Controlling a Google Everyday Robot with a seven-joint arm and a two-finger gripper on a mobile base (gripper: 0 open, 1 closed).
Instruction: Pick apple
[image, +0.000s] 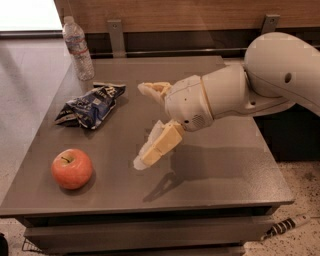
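In the camera view, a clear plastic water bottle (78, 48) stands upright with its cap on at the far left corner of the grey table (225, 170); what it holds cannot be made out. Near it lies a crumpled blue-and-white snack bag (91, 105), its contents hidden. The apple (72, 168) sits alone near the front left corner, stem up, well apart from the bag. The gripper (138, 125) hovers over the table's middle, right of the apple, fingers spread wide and empty – one high, one low. The white arm (270, 75) is cut off at the right edge. A striped object (287, 226) on the floor is hard to identify.
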